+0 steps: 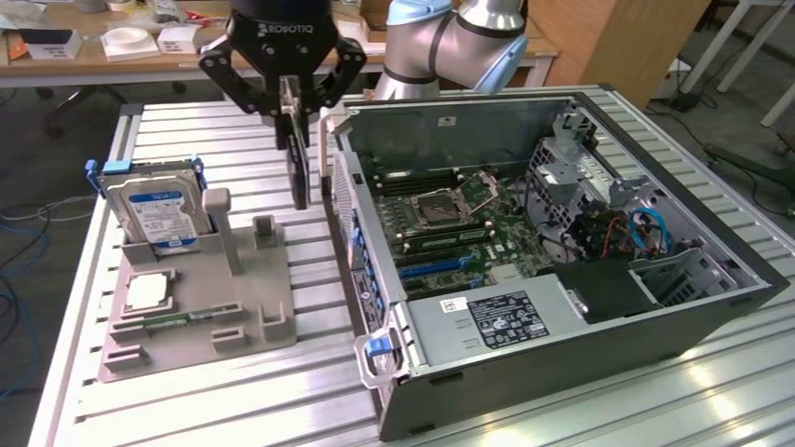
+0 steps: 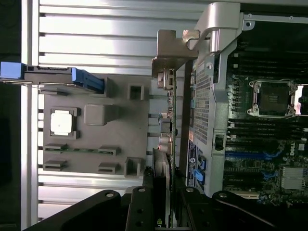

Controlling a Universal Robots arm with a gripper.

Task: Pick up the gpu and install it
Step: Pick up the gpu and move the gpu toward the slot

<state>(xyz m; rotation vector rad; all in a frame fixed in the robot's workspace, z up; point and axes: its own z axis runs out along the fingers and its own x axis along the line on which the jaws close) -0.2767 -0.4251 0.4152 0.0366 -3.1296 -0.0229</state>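
Closest to the wrist camera are the black links of the gripper (image 2: 163, 199). It is clamped from both sides on the gpu (image 2: 166, 161), which shows edge-on and runs away from the lens to its silver end bracket (image 2: 172, 48).

In the exterior view the gripper (image 1: 293, 116) carries the word ROBOTIQ in white on its black body. The gpu (image 1: 298, 172) hangs straight down from the closed fingers, upright and clear of the counter (image 1: 223, 396). The card is over the gap between the grey fixture (image 1: 255, 298) and the open computer case (image 1: 559, 372). It is just beside the case's wall on the exterior view's left, and outside it.

On the motherboard (image 2: 269, 159) a DELL mark can be read in the wrist view. The power supply (image 1: 497, 317) bears a black-and-white label whose print is too small to read. A hard drive (image 1: 159, 216) with a blue and white label stands upright in the fixture at the exterior view's left, its lettering illegible. A square processor (image 1: 149, 291) lies flat in front of it.
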